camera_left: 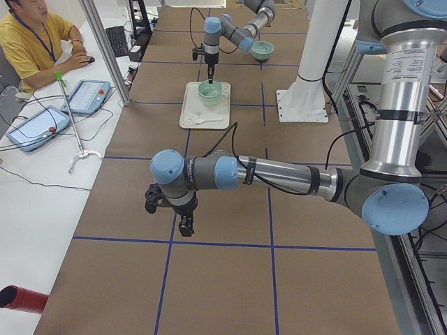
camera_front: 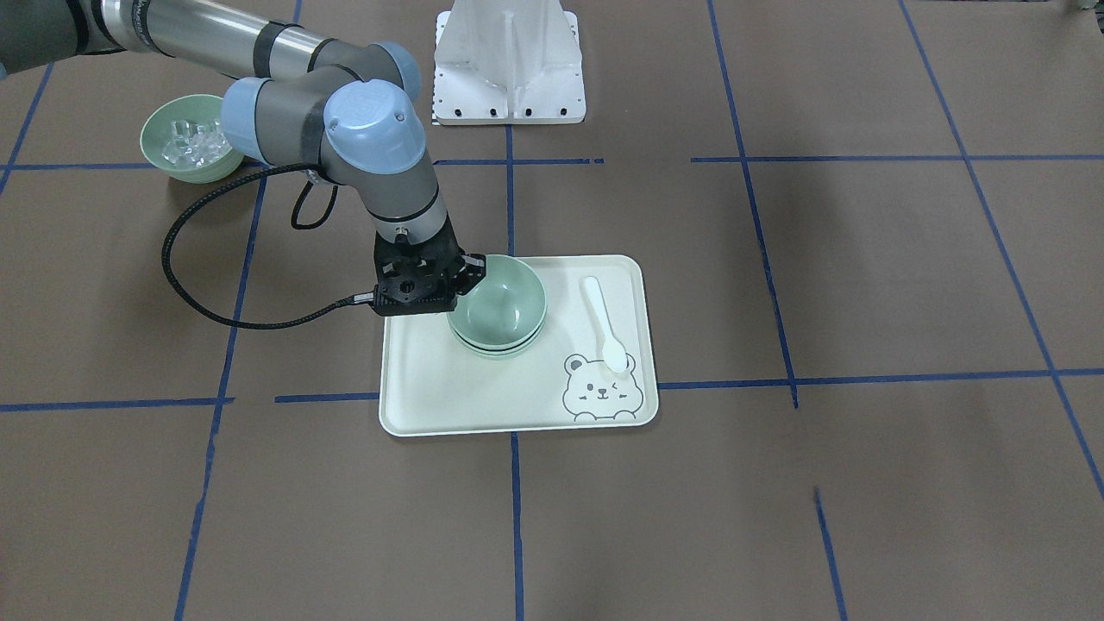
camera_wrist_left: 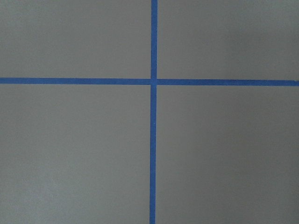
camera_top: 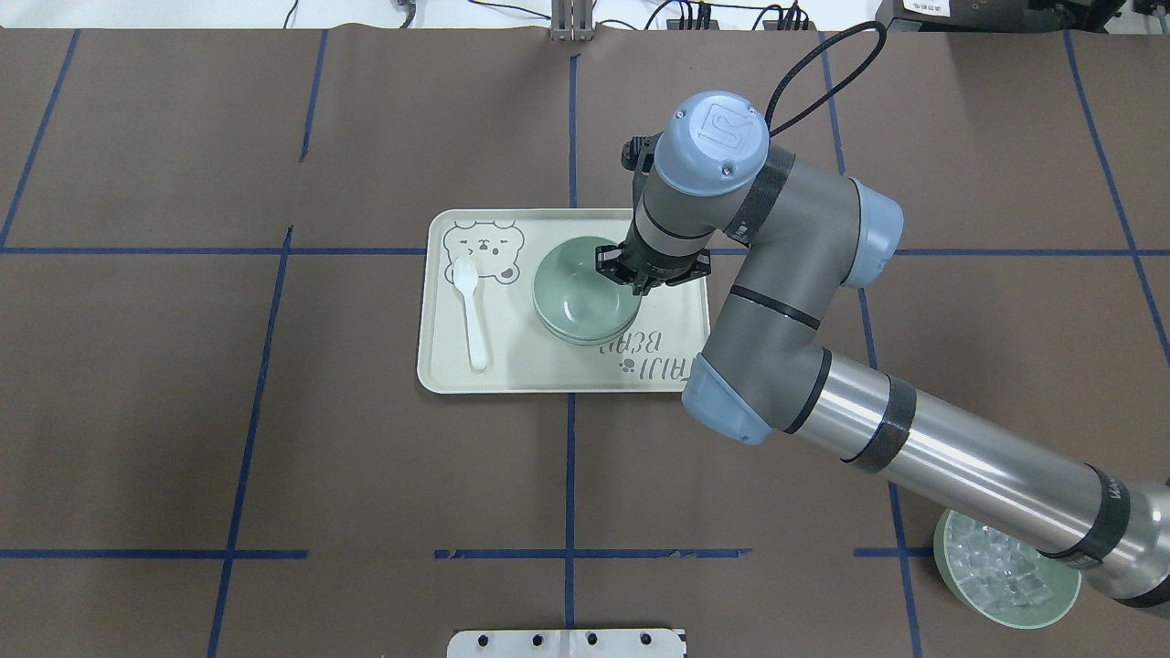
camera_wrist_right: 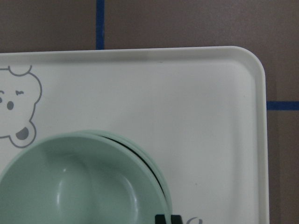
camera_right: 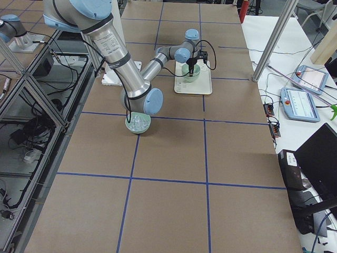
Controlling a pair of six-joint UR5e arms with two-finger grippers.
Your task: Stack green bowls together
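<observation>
The green bowls [camera_front: 498, 302] sit nested in one stack on the cream tray [camera_front: 483, 397], with the top bowl slightly off-centre on the lower ones. The stack also shows in the overhead view [camera_top: 580, 297] and the right wrist view [camera_wrist_right: 79, 186]. My right gripper [camera_front: 473, 269] points down at the stack's rim on my right, its fingers closed on the top bowl's rim [camera_top: 614, 274]. In the right wrist view the fingertips [camera_wrist_right: 162, 218] just show at the bottom edge. My left gripper [camera_left: 185, 227] hangs over bare table far from the tray; I cannot tell whether it is open or shut.
A white spoon [camera_front: 604, 323] lies on the tray beside the bear print. A green bowl with clear cubes [camera_front: 190, 138] stands off the tray under the right arm's upper link. A white mount plate [camera_front: 509, 69] is at the robot's side. Blue tape lines cross the brown table.
</observation>
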